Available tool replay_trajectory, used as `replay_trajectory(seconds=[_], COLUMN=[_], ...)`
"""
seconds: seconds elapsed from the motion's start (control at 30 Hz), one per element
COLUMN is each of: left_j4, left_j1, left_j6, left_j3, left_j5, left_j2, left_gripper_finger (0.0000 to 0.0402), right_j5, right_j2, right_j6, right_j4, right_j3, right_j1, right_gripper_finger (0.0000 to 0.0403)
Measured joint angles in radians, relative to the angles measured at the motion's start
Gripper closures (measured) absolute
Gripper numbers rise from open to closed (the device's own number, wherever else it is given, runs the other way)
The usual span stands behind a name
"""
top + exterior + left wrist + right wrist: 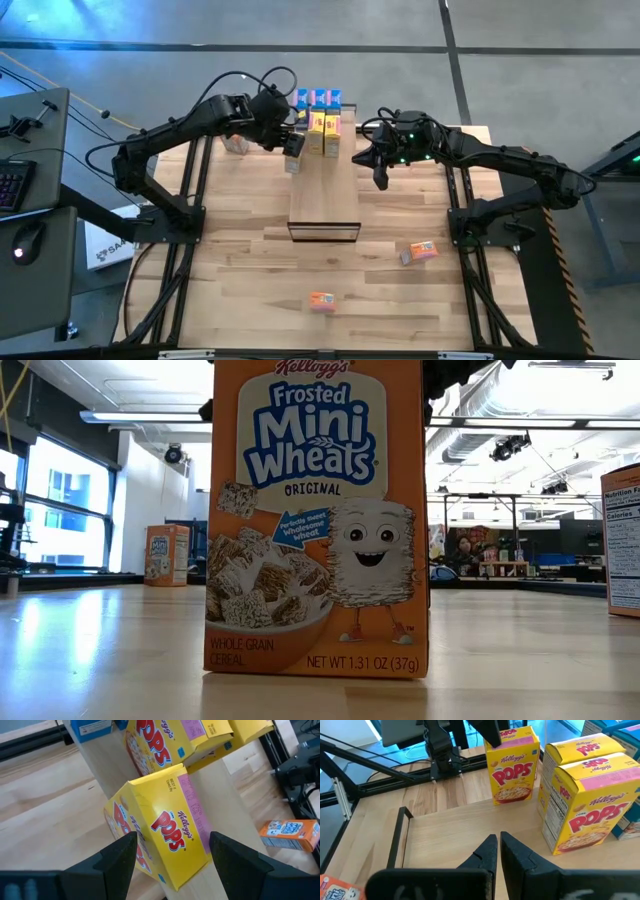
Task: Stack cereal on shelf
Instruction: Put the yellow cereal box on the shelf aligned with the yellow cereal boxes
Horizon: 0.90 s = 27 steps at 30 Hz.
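The shelf (pixel 323 200) lies along the middle of the table. At its far end stand blue cereal boxes (pixel 318 97) and yellow ones (pixel 326 133). My left gripper (pixel 294 150) is part open around another yellow cereal box (pixel 165 827) at the shelf's left side, next to that group. In the right wrist view the same box (pixel 512 767) stands on the shelf plank (pixel 455 830). My right gripper (pixel 498 842) hangs shut over the shelf's right side (pixel 381 178) and touches nothing. My left gripper holds its two fingers part open around the yellow box, one by each wide face (pixel 142 845), near the box's top. The fingers (pixel 490 732) come slanting down from the table's left. The box stands about upright, its bottom (pixel 512 800) on the shelf plank.
Orange cereal boxes lie loose on the table at the right (pixel 423 251) and near the front edge (pixel 321 301); the latter fills the low view (pixel 318 520). One more box (pixel 235 143) stands left of the shelf, under my left arm. The near half of the shelf is bare wood.
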Motion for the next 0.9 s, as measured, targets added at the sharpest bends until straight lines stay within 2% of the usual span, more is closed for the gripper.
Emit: replay_trajectory(seconds=[0.37,0.6,0.9], left_j4=[0.076,0.074,0.034], left_j1=[0.001,0.005,0.005], left_j6=[0.004,0.008,0.085], left_j3=[-0.001,-0.001,-0.001], left_j5=[-0.02,-0.019,-0.019], left_j2=[0.002,0.002,0.002], left_gripper_finger=[0.0161,0.0161,0.0161], right_j5=[0.001,0.0,0.0], right_j2=[0.0,0.0,0.0], right_j6=[-0.011,-0.01,-0.007], right_j4=[0.0,0.0,0.0], right_j3=[0.0,0.0,0.0], right_j1=[0.0,0.0,0.0], right_gripper_finger=[0.0389,0.0389,0.0389])
